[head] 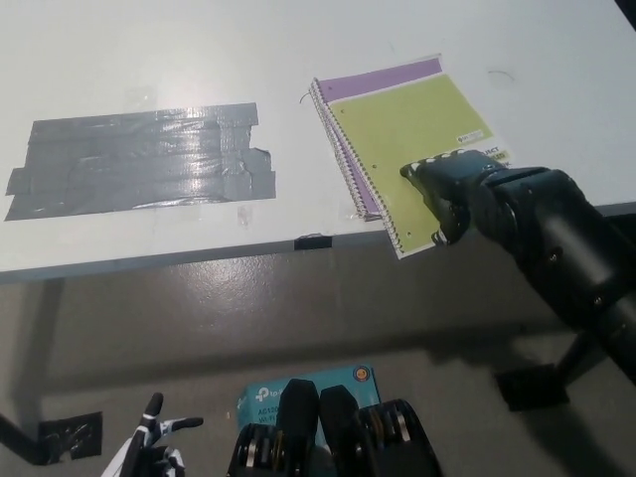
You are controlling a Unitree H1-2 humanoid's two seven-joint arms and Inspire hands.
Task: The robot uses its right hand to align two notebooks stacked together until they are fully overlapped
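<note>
A yellow-green spiral notebook (407,129) lies on top of a purple notebook (383,78) near the white table's front edge. The purple one shows as a strip along the far edge and the left side. My black right hand (447,194) rests flat on the green cover's near right part, fingers spread and pointing left, holding nothing. The green notebook's near corner reaches the table edge. My white left hand (149,447) hangs low at the bottom left, fingers apart, far from the notebooks.
A patch of grey duct tape (139,159) covers the white table (199,60) at the left. A small black piece of tape sits on the table's front edge. A teal box (298,388) lies on the floor below.
</note>
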